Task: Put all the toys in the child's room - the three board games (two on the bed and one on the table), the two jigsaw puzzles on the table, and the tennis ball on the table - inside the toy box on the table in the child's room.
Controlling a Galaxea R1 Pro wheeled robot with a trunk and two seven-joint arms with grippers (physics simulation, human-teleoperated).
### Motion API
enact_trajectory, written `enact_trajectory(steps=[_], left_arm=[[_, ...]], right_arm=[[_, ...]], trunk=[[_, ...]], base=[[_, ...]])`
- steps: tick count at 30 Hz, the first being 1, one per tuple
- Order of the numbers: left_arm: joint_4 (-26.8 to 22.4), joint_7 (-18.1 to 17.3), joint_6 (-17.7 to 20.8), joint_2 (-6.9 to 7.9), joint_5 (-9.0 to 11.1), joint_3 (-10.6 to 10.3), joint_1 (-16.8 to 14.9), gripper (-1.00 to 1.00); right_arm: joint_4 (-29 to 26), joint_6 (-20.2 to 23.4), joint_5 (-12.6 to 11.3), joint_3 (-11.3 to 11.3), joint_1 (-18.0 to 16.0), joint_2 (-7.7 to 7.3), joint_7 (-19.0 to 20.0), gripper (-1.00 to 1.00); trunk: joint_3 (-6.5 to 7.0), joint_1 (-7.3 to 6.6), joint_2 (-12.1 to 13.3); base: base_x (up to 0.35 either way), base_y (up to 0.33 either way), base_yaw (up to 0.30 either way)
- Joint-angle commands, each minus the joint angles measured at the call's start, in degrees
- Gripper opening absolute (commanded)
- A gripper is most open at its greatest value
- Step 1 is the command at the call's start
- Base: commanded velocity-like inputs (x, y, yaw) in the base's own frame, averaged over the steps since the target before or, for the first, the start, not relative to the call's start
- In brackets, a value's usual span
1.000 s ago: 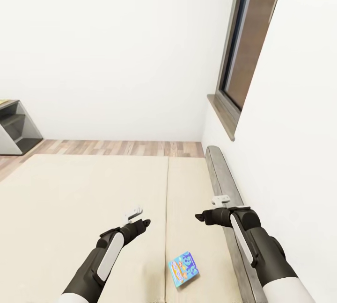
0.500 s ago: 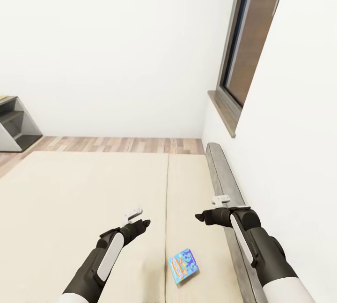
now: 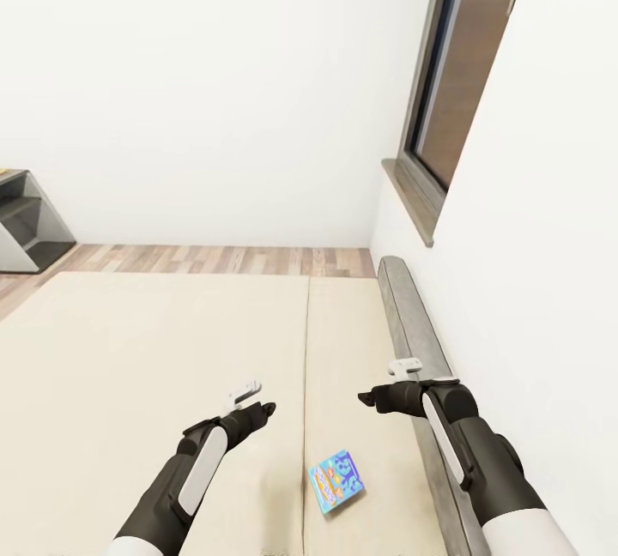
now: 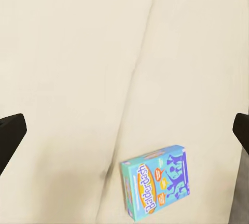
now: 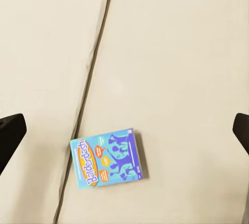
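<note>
Head view shows the small blue board game [image 3: 336, 483] lying flat on the bed [image 3: 154, 341], low and right of centre in the frame, just to the right of the seam that runs down the beige mattress. It lies between the two arms and nearer the robot than either pincer. The left pincer [image 3: 251, 399] hovers to its upper left, the right pincer [image 3: 384, 384] to its upper right beside the grey headboard [image 3: 412, 324]; neither touches the box. In both wrist views dark fingertips sit at opposite edges of the frame, so each pincer looks spread wide and holds nothing.

The step in hand looks like the approach to the bed for fetching this game; the box is not yet gripped. The next move likely calls for lowering one pincer onto the box and closing across its narrow sides, since it lies flat against soft bedding.

Beyond the bed, wood-plank floor [image 3: 215, 260] meets a white wall; a dark-framed window [image 3: 455, 84] fills the upper right, and a grey shelf unit [image 3: 26, 234] stands at the left edge.
</note>
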Motion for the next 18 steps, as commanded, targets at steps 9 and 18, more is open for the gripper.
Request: enact_trajectory(steps=[9,18], left_arm=[[-0.2,0.5,0.2,0.01,0.7,-0.1,-0.1,1.00],[-5.3,-4.2,0.3,0.37,0.7,-0.9,1.3,1.00]], right_arm=[[-0.1,0.2,0.1,0.1,0.0,-0.04,0.1,1.00],[-0.1,0.2,0.0,0.1,0.0,-0.10,0.1,1.00]], trunk=[[-0.91,0.01,-0.1],[-1.74,0.01,-0.1]], base=[[0.000,0.000,0.000],[0.000,0.000,0.000]])
